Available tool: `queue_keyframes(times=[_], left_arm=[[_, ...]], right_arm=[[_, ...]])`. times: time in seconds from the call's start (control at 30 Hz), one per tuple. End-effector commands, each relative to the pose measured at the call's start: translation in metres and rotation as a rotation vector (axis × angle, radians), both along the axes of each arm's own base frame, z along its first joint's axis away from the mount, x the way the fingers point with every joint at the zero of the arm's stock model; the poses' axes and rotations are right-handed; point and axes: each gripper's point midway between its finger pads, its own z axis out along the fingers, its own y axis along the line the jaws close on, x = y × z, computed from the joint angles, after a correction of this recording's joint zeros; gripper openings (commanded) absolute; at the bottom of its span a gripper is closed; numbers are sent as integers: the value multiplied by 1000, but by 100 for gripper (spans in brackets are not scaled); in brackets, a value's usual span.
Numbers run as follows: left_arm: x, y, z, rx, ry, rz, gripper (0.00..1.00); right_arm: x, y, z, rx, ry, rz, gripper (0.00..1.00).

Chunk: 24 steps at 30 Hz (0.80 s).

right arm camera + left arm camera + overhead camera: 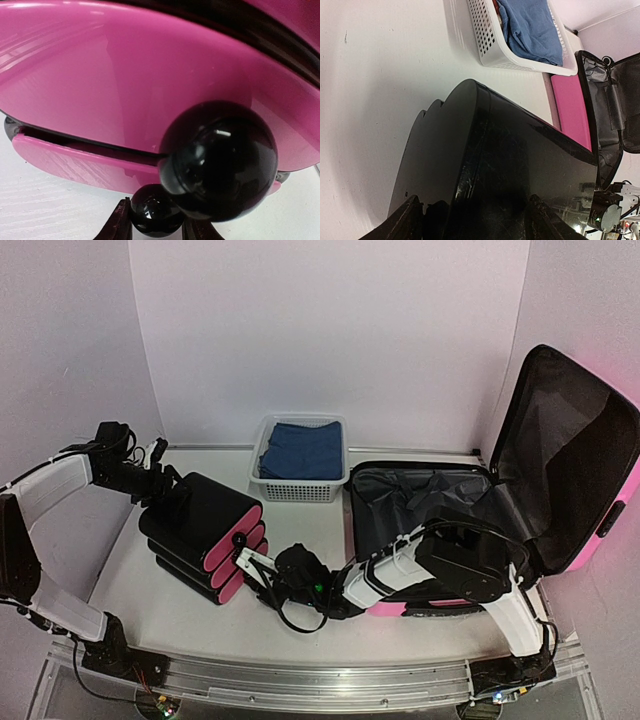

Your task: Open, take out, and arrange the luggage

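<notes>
Two halves of the luggage (400, 502) stand apart at the right end of the bench (120, 580). The base lies flat with its black lining facing up. The lid is raised on the right-hand hinge and tilts back toward the right wall, its lining facing left. The long axis appears to run from the near edge toward the back wall, along that hinge, and the pink shell shows only at the lid's outer edge and under the base.

The luggage lies to the right of the right claw (250, 562), near it but not touching. The right arm reaches leftward across the front of the base to the drawer unit (195, 515). There the claw is narrowed around a small knob (155, 212) on a pink front, a finger against each side of it, with a larger knob (220, 160) just above.

The left claw (160, 480) is well apart from the luggage, with the drawer unit between them. Its fingers (402, 220) are part open over the top of the unit's black shell (black on black, so I cannot tell whether they press on it).

A white basket (300, 490) holding blue cloth (305, 448) sits by the back wall, just left of the base's far corner.
</notes>
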Motion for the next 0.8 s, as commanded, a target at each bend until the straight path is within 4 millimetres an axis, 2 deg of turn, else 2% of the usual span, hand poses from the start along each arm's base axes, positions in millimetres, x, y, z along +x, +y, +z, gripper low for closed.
queue_keyframes(times=[0.0,0.2,0.5,0.57,0.7,0.77], left_arm=[[-8,2,-4,32,11,-2,69],[-7,4,-5,47,8,5,69],[-6,7,-6,65,2,13,70],[-6,7,-5,64,3,12,70],[-5,7,-3,63,-3,12,70],[-5,8,-3,71,-8,14,70]], right_arm=[[-7,-1,36,53,-46,3,24],[-26,-21,46,36,-43,15,24],[-47,-56,35,-22,1,0,29],[-48,-58,36,-25,2,-4,35],[-45,-61,50,-10,0,-34,64],[-44,-65,60,-23,0,-45,74]])
